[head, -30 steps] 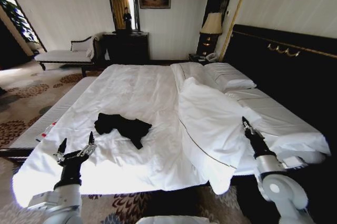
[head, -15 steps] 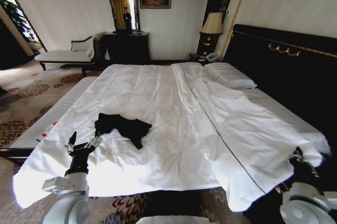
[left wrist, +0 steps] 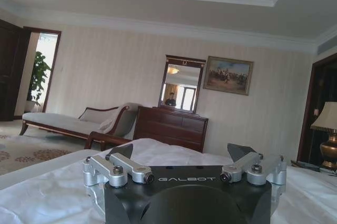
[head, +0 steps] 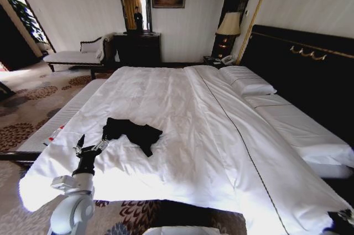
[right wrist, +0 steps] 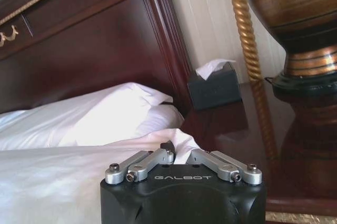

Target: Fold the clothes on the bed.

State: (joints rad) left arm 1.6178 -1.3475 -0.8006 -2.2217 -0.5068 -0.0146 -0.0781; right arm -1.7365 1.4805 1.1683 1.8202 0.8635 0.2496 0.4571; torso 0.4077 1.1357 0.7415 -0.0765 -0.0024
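One black T-shirt (head: 133, 132) crumpled just beyond the spread left hand (head: 90, 144).

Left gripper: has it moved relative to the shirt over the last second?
Yes. The left gripper has closed in on the black T-shirt: a second ago it sat just a little short of the shirt's near edge; now its open fingers are just beside it, over the bed.

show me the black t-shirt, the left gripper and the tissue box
black T-shirt (head: 133, 132), head view, middle of the crumpled fabric
left gripper (head: 89, 144), head view, midway between its open fingertips
tissue box (right wrist: 215, 88), right wrist view, dark front face
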